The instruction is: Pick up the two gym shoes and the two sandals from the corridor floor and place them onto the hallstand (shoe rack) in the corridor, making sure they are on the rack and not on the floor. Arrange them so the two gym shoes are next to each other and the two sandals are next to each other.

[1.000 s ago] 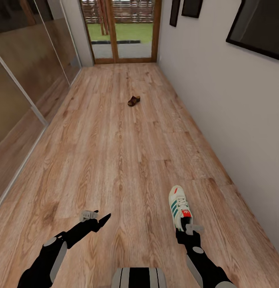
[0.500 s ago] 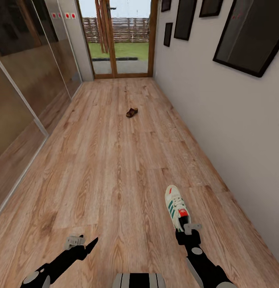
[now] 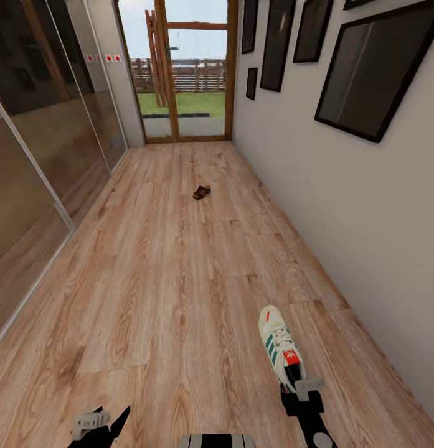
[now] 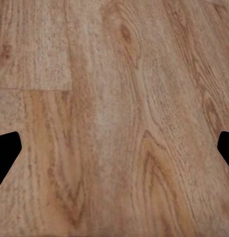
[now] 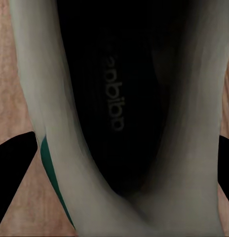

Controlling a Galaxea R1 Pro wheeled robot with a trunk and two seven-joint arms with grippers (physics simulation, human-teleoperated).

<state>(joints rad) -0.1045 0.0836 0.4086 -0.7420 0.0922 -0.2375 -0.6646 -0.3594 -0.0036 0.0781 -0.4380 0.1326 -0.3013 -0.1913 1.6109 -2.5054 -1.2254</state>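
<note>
Right now the right gripper [image 3: 296, 381] holds one gym shoe [image 3: 279, 345] by its heel end, fingers clamped on the collar, toe pointing toward the glass door [image 3: 185, 81] at the corridor's far end. A heel grip like this probably keeps the shoe level and clear of the corridor floor [image 3: 167, 280], ready to be carried off. The right wrist view looks straight into the shoe's dark opening [image 5: 114, 98], with the cream collar running between the two dark fingers at the edges. The left gripper [image 3: 104, 422] hangs low, nearer the robot than the shoe, its fingers apart with nothing between them; only bare planks [image 4: 114, 118] lie beneath. One brown sandal [image 3: 201, 192] lies on the floor well short of the door. The hallstand is not in sight, so the robot is likely to have to turn.
</note>
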